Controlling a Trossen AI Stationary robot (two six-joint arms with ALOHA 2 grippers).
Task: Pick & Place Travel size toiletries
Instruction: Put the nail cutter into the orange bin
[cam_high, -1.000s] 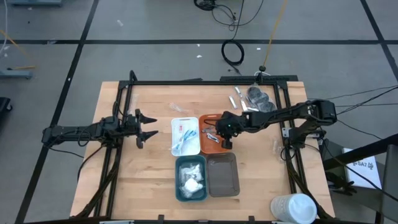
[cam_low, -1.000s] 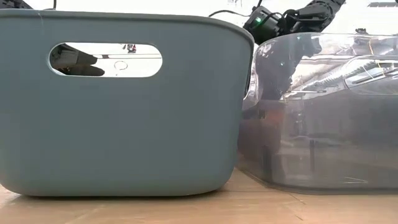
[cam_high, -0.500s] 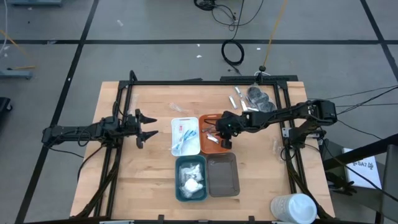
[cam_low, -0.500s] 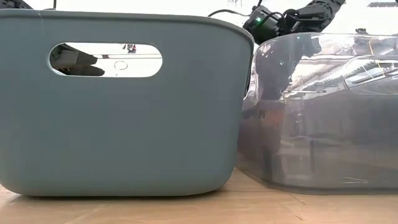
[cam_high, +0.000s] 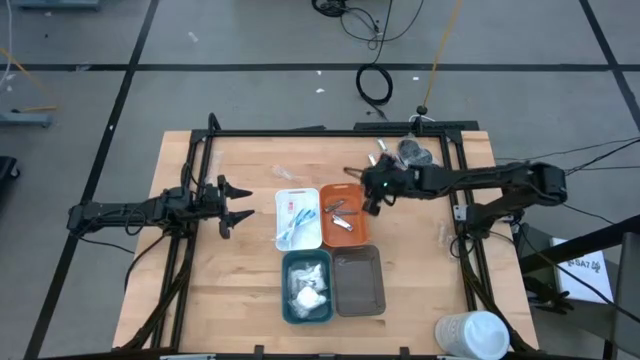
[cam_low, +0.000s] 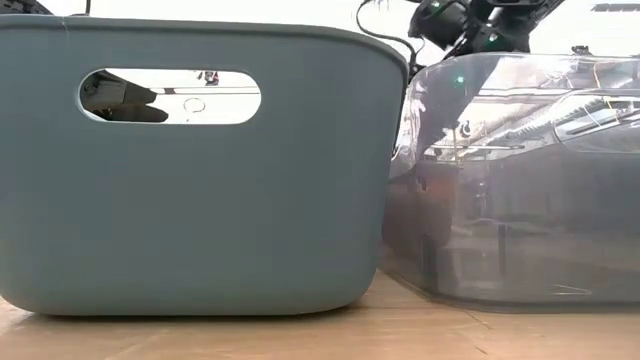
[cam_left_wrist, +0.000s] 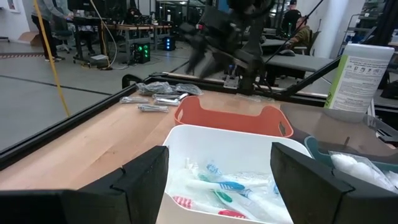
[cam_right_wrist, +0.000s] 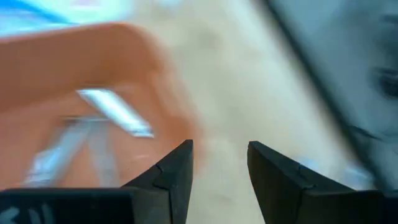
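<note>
Four trays sit together at the middle of the table (cam_high: 240, 290), and the orange tray (cam_high: 343, 214) serves as the marker for everything else. Nearest the front edge, the teal tray (cam_high: 306, 286) holds white sachets (cam_high: 309, 288), with the grey tray (cam_high: 359, 282) beside it; both lie just in front of the orange tray. The white tray (cam_high: 297, 218) touches the orange tray's left side and carries pink and blue sticks (cam_left_wrist: 221, 190). Inside the orange tray lie a few silver pieces (cam_high: 338, 212). The right gripper (cam_high: 368, 192) hangs over the orange tray's far right corner, its fingers (cam_right_wrist: 169, 174) parted with nothing between them; the silver pieces in the tray lie just beside and below it, apart from the fingers. Beyond the orange tray, toward the table's far right corner, more silver pieces (cam_high: 383, 158) and dark grey roundish pieces (cam_high: 418, 156) rest on the wood, past the right gripper. Well to the left of the orange tray, beyond the white tray, the left gripper (cam_high: 238, 202) waits with its fingers spread wide, holding nothing.
</note>
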